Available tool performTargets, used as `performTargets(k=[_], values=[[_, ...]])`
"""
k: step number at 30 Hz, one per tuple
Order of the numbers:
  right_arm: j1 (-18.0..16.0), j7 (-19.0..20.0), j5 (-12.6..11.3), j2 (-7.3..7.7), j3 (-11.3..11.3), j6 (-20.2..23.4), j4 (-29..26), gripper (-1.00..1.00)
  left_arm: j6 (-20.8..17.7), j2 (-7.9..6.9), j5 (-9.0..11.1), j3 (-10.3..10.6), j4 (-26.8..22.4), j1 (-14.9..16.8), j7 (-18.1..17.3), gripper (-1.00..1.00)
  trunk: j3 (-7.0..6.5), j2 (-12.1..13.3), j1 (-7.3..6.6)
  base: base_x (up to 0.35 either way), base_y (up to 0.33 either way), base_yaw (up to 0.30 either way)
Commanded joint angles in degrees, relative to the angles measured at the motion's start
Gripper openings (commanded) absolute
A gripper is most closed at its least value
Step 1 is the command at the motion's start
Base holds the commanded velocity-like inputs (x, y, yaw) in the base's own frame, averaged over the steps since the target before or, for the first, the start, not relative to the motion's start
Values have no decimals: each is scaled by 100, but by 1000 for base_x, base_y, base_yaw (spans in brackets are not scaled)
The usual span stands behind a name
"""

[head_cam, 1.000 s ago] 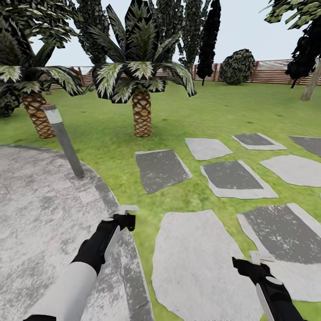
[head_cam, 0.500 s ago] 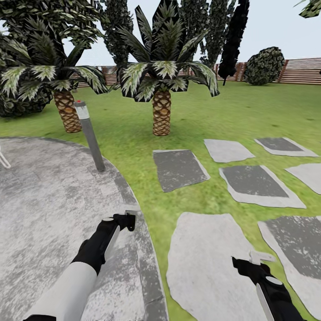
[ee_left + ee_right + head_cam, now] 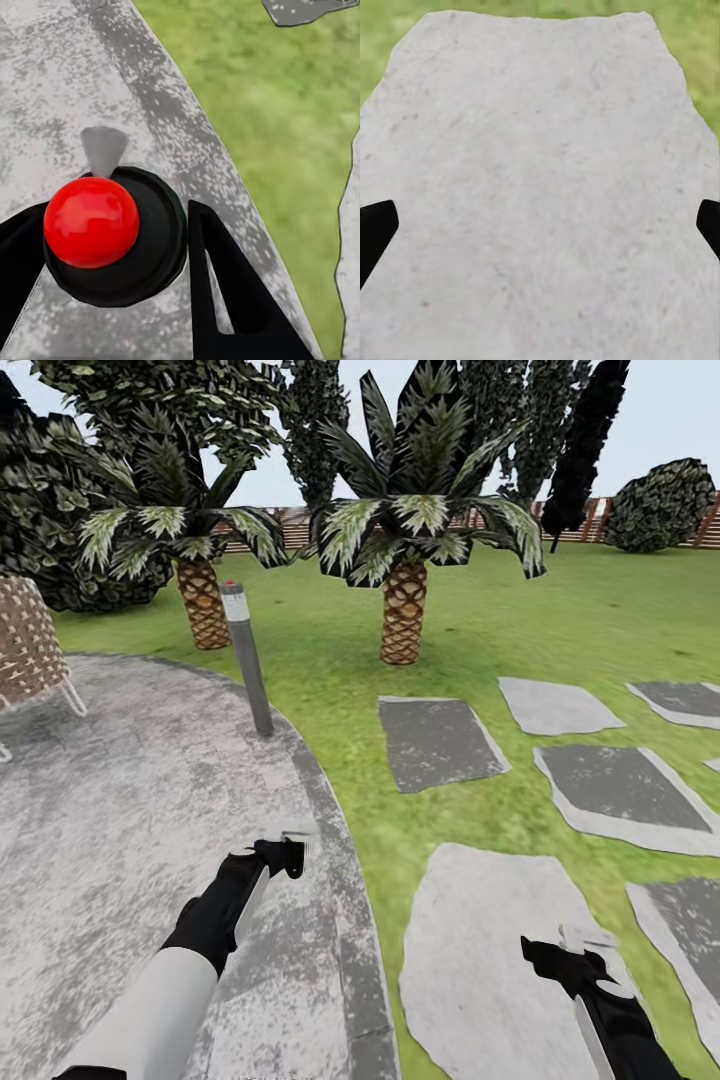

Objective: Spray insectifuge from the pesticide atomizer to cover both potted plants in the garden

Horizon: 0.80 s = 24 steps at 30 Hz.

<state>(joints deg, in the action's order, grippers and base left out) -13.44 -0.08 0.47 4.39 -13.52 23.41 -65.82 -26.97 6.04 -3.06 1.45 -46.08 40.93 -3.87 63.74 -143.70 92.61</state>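
**Garden view swings left, atomizer in hand**

Lawn, palms and stepping stones have slid rightward as the camera turned; a wicker chair (image 3: 25, 640) now shows far left. Left pincer (image 3: 112, 247) pinches the pesticide atomizer (image 3: 112, 229); right pincer (image 3: 540, 225) is spread, empty. Judging so, it's seeking the plants.

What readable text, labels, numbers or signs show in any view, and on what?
None.
The pesticide atomizer in the left gripper has a plain red dot, no lettering.
The bollard lamp, stepping stones, patio and fence carry no marks.
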Motion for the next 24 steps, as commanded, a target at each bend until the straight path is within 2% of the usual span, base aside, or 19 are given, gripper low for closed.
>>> performTargets(k=[1, 24], values=[[0, -1, 5, 1, -1, 32, -10, 100, -27, 2, -37, -1, -6, 3, -25, -100, 5, -2, -1, 0, 0, 256], [0, -1, 6, 0, 7, 32, -2, 100, -27, 2, -37, -4, -6, 3, -21, -100, 5, -2, -1, 0, 0, 257]])
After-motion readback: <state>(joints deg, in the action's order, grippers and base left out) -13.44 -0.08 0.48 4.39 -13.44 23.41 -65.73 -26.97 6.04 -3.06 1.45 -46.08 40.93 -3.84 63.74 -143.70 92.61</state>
